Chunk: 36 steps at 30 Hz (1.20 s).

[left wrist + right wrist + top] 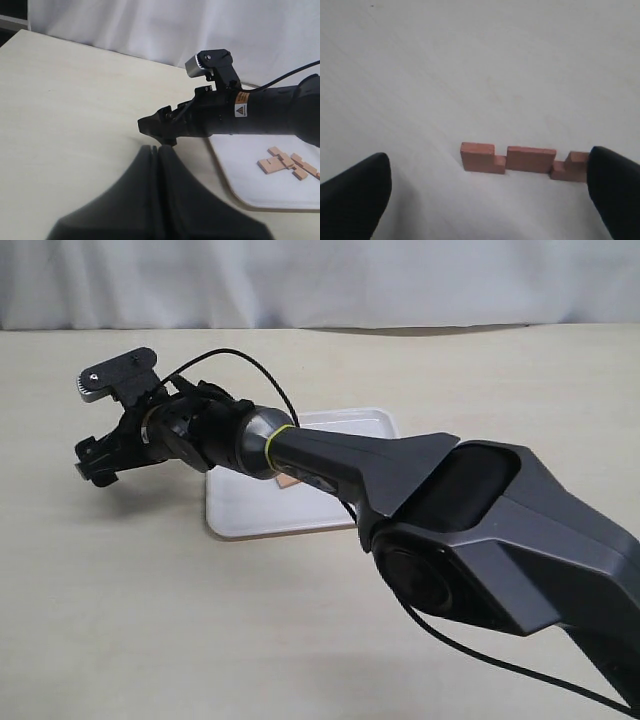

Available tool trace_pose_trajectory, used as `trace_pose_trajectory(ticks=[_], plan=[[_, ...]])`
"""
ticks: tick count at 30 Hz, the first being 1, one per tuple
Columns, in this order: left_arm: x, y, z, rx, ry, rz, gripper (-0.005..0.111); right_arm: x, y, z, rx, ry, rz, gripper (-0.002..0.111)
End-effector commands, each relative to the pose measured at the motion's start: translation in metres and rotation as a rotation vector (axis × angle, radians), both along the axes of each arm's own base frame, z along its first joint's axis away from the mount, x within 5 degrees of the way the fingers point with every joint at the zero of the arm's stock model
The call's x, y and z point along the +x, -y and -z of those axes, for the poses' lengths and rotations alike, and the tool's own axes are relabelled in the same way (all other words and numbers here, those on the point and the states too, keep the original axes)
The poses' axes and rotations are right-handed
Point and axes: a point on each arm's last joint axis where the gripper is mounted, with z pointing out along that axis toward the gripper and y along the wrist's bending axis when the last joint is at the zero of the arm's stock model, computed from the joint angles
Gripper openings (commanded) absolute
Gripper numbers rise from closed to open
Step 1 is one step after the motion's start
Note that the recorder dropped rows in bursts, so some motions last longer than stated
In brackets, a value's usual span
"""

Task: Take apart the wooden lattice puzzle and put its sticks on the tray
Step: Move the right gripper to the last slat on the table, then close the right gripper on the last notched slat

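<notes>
A row of three light-brown pieces [530,160] lies on a pale surface between the wide-apart fingers of my right gripper [488,156], close to one finger [615,190] and touching neither that I can tell. That right gripper [95,462] hovers over the table left of the white tray [350,425], and it also shows in the left wrist view [150,125]. On the tray [250,175] lies a flat cluster of sticks [287,162]; whether any are still interlocked I cannot tell. A sliver of them [288,481] peeks out under the right arm. My left gripper [155,149] is shut and empty.
The right arm [450,520] reaches from the lower right across the tray and hides most of it. A black cable [250,365] loops above the wrist. A white curtain [320,280] closes off the back of the cream table [150,620].
</notes>
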Motion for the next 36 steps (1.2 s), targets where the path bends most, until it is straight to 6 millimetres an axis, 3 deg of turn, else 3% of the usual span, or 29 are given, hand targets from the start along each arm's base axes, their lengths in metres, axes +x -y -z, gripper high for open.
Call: trace_pose_trajectory(ticks=[1, 3, 4, 5, 6, 7, 8, 11, 12, 14, 16, 20, 22, 29, 36], plan=[[0.000, -0.001, 0.000, 0.002, 0.009, -0.011, 0.000, 0.003, 0.003, 0.005, 0.006, 0.004, 0.008, 0.094], [0.000, -0.001, 0.000, 0.002, 0.009, -0.011, 0.000, 0.003, 0.003, 0.005, 0.007, 0.006, 0.007, 0.084], [0.000, -0.001, 0.000, 0.002, 0.009, -0.011, 0.000, 0.004, 0.002, 0.005, 0.012, 0.014, 0.005, 0.066], [0.000, -0.001, 0.000, 0.002, 0.009, -0.011, 0.000, 0.004, 0.002, 0.004, 0.014, 0.016, 0.005, 0.056], [0.000, -0.001, 0.000, 0.002, 0.009, -0.011, 0.000, 0.004, 0.002, 0.004, 0.016, 0.019, 0.004, 0.031], [0.000, -0.001, 0.000, 0.002, 0.009, -0.011, 0.000, 0.004, 0.002, 0.004, 0.016, 0.019, 0.004, 0.021], [0.000, -0.001, 0.000, 0.002, 0.009, -0.011, 0.000, 0.004, 0.002, 0.004, 0.016, 0.019, 0.004, 0.004], [0.000, -0.001, 0.000, 0.002, 0.009, -0.011, 0.000, 0.004, 0.002, -0.005, 0.023, 0.032, 0.004, 0.005], [0.000, -0.001, 0.000, 0.002, 0.009, -0.011, 0.000, 0.005, 0.001, -0.018, 0.041, 0.059, 0.002, 0.005], [0.000, -0.001, 0.000, 0.002, 0.009, -0.011, 0.000, 0.006, -0.001, -0.034, 0.082, 0.122, -0.008, 0.015], [0.000, -0.001, 0.000, 0.002, 0.009, -0.011, 0.000, 0.007, -0.004, -0.040, 0.123, 0.166, -0.016, 0.037], [0.000, -0.001, 0.000, 0.002, 0.009, -0.011, 0.000, 0.008, -0.004, -0.021, 0.091, 0.155, -0.027, 0.097], [0.000, -0.001, 0.000, 0.002, 0.009, -0.011, 0.000, 0.009, -0.001, -0.010, 0.043, 0.145, -0.037, 0.109], [0.000, -0.001, 0.000, 0.002, 0.009, -0.011, 0.000, 0.015, 0.012, 0.003, 0.012, 0.123, -0.016, 0.110], [0.000, -0.001, 0.000, 0.002, 0.009, -0.011, 0.000, 0.015, 0.011, 0.018, 0.026, 0.109, -0.013, 0.110]])
